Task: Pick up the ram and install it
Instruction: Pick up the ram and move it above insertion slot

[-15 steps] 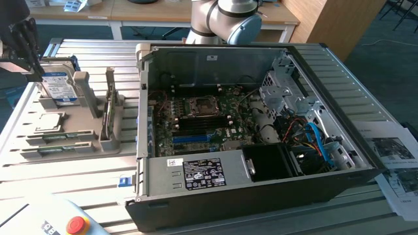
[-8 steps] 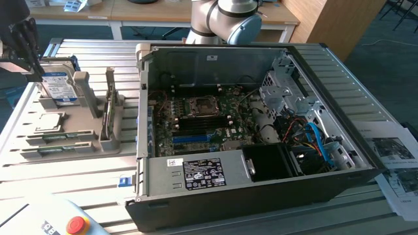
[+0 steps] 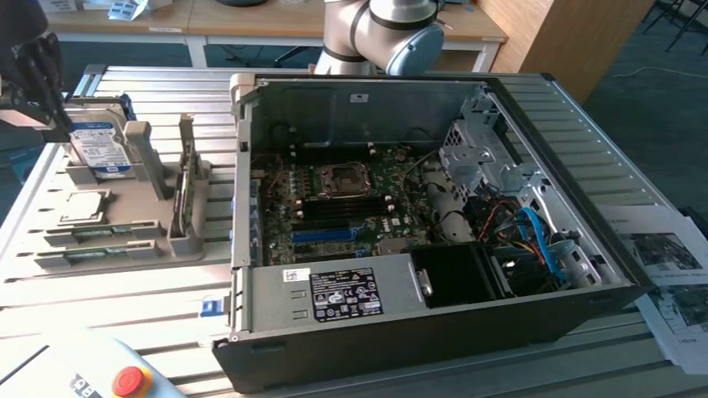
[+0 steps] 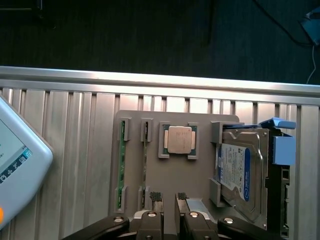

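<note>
The arm bends high, reaching to the gray holder. Its gripper hangs above the holder, pointing straight down, its two ribbed fingers slightly parted and empty.

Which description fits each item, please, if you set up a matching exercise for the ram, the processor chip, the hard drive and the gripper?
Things:
1 ram
2 processor chip
3 hard drive
4 gripper

Descriptions:
A silver square, lying flat in the grey holder
B empty, jaws apart, over the holder's edge
C green, on edge in a narrow slot
D blue label, propped between brackets

Pairs: 1-C, 2-A, 3-D, 4-B
</note>
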`<state>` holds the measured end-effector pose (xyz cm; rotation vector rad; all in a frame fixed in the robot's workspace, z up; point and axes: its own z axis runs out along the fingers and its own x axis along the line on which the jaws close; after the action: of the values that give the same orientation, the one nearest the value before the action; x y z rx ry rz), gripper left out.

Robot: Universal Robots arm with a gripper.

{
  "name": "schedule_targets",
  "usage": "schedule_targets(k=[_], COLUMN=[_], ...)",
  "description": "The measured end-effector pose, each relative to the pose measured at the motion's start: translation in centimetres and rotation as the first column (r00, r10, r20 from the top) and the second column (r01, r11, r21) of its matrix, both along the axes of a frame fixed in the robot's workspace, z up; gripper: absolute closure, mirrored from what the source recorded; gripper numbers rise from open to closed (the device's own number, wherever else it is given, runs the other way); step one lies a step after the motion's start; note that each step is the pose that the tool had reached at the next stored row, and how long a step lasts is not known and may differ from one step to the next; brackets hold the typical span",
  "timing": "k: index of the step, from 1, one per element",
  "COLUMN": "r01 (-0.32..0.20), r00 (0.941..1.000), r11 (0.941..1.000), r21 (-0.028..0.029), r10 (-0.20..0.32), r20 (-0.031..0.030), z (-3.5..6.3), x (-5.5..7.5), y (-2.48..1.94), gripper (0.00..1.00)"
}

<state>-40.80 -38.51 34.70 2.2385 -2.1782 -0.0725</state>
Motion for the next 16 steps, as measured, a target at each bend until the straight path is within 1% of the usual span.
schedule_targets(k=[1, 6, 10, 16], r01=[0.000, 0.000, 0.000, 0.000], r00=[1.0000, 1.0000, 1.0000, 1.0000], r11=[1.0000, 1.0000, 1.0000, 1.0000], r21=[0.0000, 0.0001, 0.0001, 0.0000], r10=[0.000, 0.000, 0.000, 0.000], r20=[-0.0001, 0.0000, -0.0001, -0.0001], z=[0.00, -0.02, -0.46, -1.37], x=[0.0, 0.0, 0.0, 0.0], y=[-0.06, -0.06, -0.10, -0.21], gripper=[0.76, 0.76, 0.76, 0.76])
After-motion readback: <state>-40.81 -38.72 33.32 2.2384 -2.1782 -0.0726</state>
